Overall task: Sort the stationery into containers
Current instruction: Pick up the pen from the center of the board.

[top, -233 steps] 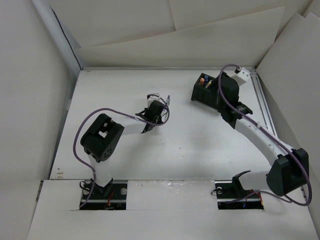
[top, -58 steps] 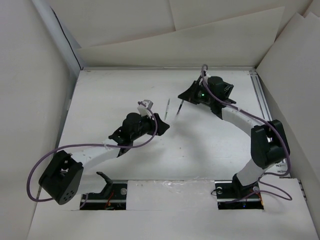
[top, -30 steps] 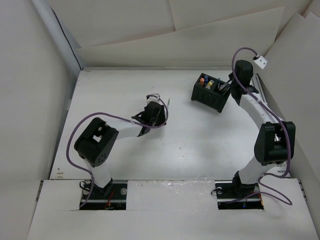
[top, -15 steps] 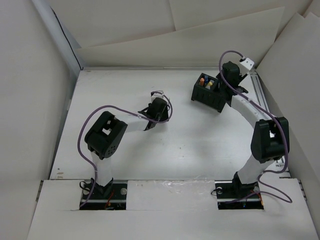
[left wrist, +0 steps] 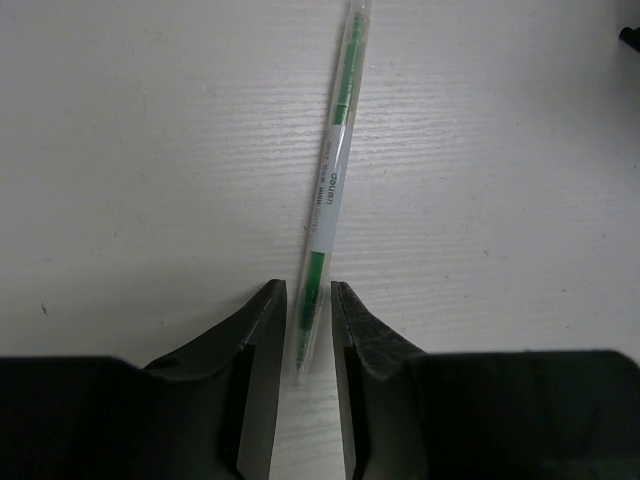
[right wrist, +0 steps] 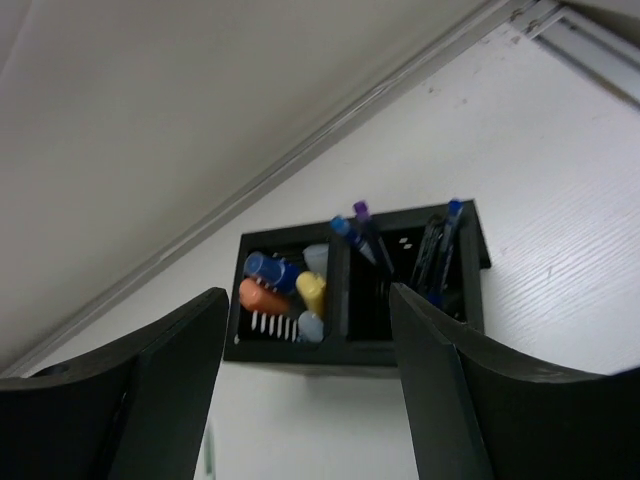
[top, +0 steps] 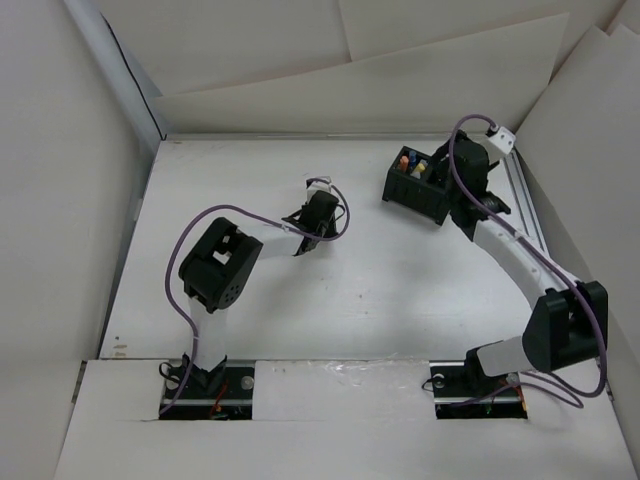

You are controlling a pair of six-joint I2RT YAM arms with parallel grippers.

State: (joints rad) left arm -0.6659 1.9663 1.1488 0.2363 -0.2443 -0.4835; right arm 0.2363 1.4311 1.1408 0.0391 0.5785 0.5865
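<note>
A slim green pen (left wrist: 330, 180) lies on the white table, pointing away from my left gripper (left wrist: 306, 300). The gripper's jaws are narrowly apart on either side of the pen's near end, with a thin gap on each side. From above, the left gripper (top: 326, 200) sits mid-table and hides the pen. The black divided box (top: 418, 190) stands at the far right. In the right wrist view the box (right wrist: 290, 352) holds blue, orange and yellow highlighters (right wrist: 268, 296) on the left and several pens (right wrist: 435, 250) on the right. My right gripper (right wrist: 305, 300) is open wide and empty, just beside the box (top: 455, 180).
White panels wall in the table on the left, back and right. A metal rail (top: 525, 200) runs along the right edge behind the box. Both arm bases sit at the near edge.
My left gripper has crept a little farther toward the back right over the pen. The right arm's elbow has swung outward and down, while its gripper stays by the box.
</note>
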